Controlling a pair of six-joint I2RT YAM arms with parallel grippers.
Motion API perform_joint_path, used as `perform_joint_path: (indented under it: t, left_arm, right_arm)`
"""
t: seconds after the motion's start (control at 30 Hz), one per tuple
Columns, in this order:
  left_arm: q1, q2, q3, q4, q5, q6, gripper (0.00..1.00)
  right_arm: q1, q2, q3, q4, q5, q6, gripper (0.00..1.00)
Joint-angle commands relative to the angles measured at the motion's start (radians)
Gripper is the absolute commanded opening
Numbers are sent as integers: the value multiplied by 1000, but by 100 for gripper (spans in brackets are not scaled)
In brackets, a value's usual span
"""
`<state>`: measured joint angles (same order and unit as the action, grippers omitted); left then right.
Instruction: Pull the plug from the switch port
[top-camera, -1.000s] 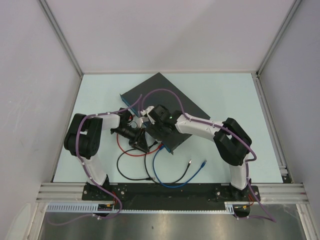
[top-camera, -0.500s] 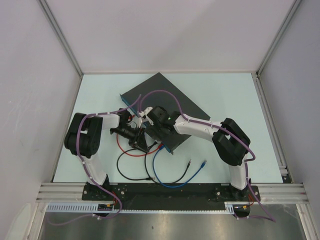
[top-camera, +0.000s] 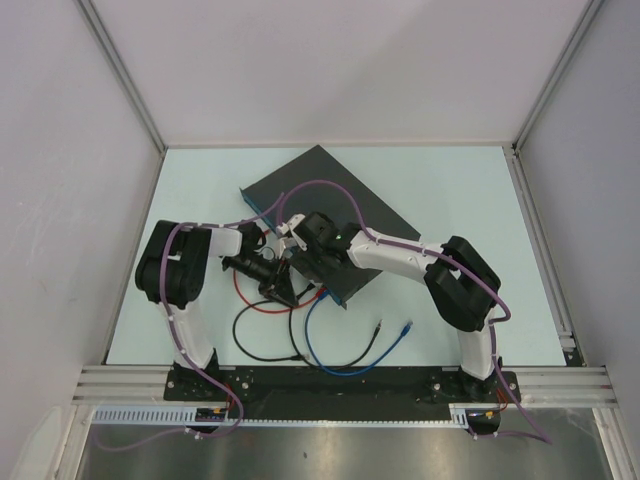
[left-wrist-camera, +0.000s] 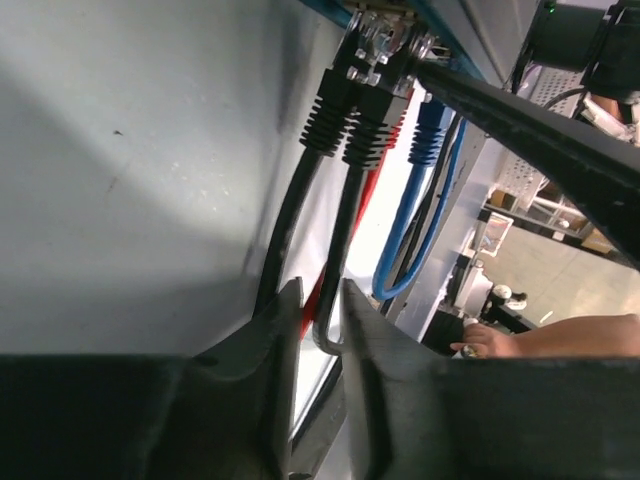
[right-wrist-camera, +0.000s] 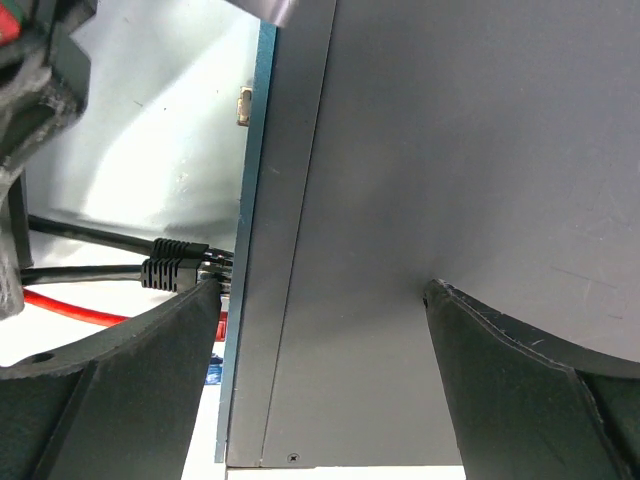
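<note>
Between the nearly closed fingers of the left gripper (left-wrist-camera: 318, 295) runs a black cable (left-wrist-camera: 340, 250); whether it is truly pinched cannot be told. That cable climbs to one of two black plugs (left-wrist-camera: 370, 130) seated side by side in the teal port edge of the switch (top-camera: 335, 185), with a blue plug (left-wrist-camera: 430, 130) and a red cable (right-wrist-camera: 60, 300) just beside them. The right gripper (right-wrist-camera: 322, 288) is spread wide over the switch's grey top, one finger down at the teal edge, crowding close against the plugs. The switch lies diagonally mid-table (top-camera: 450, 200), and loose cable ends (top-camera: 378, 325) trail toward the arm bases.
</note>
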<state>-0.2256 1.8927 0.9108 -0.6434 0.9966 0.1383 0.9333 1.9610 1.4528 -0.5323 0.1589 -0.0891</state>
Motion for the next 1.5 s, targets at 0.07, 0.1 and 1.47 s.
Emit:
perform_joint_path:
  t: [0.07, 0.1, 1.47]
  left_arm:
    - [6, -3, 13, 36, 56, 18, 9]
    - [6, -9, 13, 31, 56, 23, 5]
    - [138, -164, 825, -770, 453, 542, 0]
  right_arm:
    - [-1, 45, -2, 11, 37, -27, 89]
    - [-1, 45, -2, 11, 37, -29, 89]
    - [-314, -220, 8, 106, 2, -135, 94]
